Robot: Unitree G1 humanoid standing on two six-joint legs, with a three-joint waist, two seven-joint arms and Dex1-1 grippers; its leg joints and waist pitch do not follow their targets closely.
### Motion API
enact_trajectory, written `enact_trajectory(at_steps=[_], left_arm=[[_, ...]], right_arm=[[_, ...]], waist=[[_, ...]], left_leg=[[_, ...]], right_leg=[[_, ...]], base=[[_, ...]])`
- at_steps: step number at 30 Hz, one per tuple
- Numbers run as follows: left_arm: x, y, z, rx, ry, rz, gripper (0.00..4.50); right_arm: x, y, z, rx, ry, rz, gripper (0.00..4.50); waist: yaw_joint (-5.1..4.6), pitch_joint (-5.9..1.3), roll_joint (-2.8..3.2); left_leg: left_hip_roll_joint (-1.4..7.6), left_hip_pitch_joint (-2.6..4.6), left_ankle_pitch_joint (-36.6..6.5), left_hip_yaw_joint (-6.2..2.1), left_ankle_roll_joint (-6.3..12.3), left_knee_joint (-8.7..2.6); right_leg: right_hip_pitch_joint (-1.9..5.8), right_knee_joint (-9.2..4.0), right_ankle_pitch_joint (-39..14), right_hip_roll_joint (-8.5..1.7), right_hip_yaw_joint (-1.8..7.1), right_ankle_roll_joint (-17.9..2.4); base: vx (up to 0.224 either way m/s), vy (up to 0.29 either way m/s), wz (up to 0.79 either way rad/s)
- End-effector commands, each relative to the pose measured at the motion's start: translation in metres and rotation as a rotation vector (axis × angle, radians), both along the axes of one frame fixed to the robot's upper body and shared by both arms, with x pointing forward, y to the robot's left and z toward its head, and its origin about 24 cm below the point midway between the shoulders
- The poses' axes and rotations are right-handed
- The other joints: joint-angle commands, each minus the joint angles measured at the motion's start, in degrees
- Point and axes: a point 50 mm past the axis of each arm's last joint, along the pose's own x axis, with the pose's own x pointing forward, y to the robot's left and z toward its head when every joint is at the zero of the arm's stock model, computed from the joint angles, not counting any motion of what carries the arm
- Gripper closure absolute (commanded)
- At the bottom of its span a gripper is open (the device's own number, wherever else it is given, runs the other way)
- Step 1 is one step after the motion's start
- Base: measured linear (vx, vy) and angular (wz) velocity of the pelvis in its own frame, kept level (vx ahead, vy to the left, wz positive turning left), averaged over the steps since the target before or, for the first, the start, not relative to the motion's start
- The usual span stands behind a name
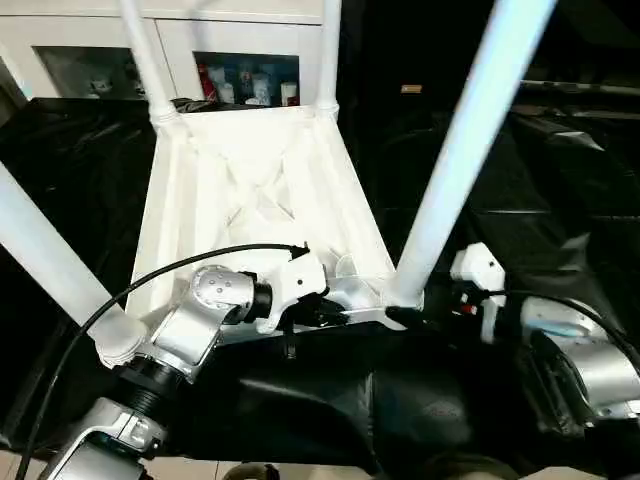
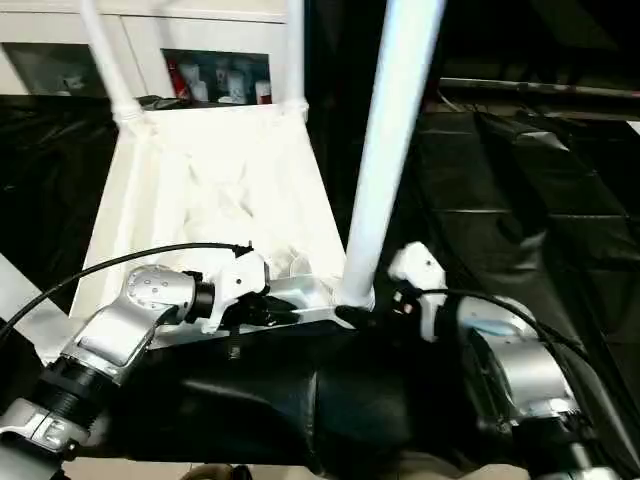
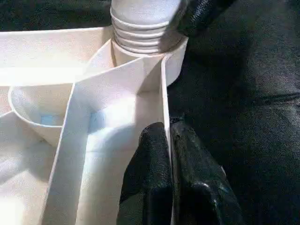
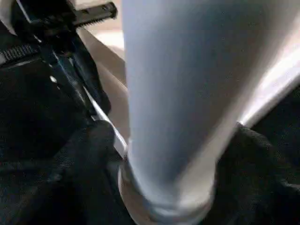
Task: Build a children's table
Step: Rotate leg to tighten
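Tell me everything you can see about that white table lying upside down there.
The children's table is white plastic and lies upside down on the black-draped surface, its ribbed underside facing up. Four long tapered legs rise from round corner sockets, the near right leg slanting up out of the picture. The left gripper is shut on the thin near rim beside that leg's socket. The right gripper sits at the base of the same leg.

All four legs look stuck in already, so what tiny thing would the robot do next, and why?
Probably close the right gripper around the near right leg at its base and press it home. The left gripper is shut on the rim of the upturned tabletop beside that corner, steadying it, while the right one sits open at the socket.
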Motion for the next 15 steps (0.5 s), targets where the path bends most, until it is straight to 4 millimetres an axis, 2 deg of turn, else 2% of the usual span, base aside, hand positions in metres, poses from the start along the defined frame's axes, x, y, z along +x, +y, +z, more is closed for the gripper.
enact_trajectory(at_steps=[1, 7, 8, 15], left_arm=[[0.0012, -0.0019, 0.0023, -0.036, -0.004, -0.019, 4.5], [0.0025, -0.0004, 0.0027, -0.032, 0.002, -0.03, 4.5], [0.0025, -0.0003, 0.0027, -0.032, 0.002, -0.03, 4.5], [0.0039, 0.0021, 0.0025, -0.025, 0.004, -0.03, 4.5]], right_arm=[[0.0003, 0.0004, -0.0014, -0.009, 0.004, 0.01, 1.05], [0.0015, 0.0022, -0.0034, -0.027, -0.003, 0.022, 1.48], [0.0015, 0.0021, -0.0035, -0.028, -0.003, 0.023, 1.68], [0.0002, 0.0015, -0.0064, -0.049, -0.001, 0.043, 1.94]], waist=[[0.11, -3.28, -1.18], [0.23, -3.14, -1.28], [0.23, -3.14, -1.28], [0.24, -3.19, -1.21]], left_leg=[[5.97, 1.14, -5.1, -2.76, 6.95, -4.08], [5.87, 1.1, -6.2, -2.75, 6.28, -4.07], [5.87, 1.1, -6.2, -2.75, 6.28, -4.07], [5.93, 1.09, -5.8, -2.78, 6.46, -4.08]], right_leg=[[1.99, -4.14, -3.1, -5.91, 3.54, -15.0], [2.02, -4.36, -5.4, -6.01, 3.59, -14.8], [2.02, -4.36, -5.4, -6.01, 3.59, -14.8], [2.04, -4.15, -3.8, -6.01, 3.57, -15.1]], base=[[0.0, 0.0, 0.0], [0.0, 0.0, 0.0], [0.0, 0.0, 0.0], [0.0, 0.0, 0.0]])
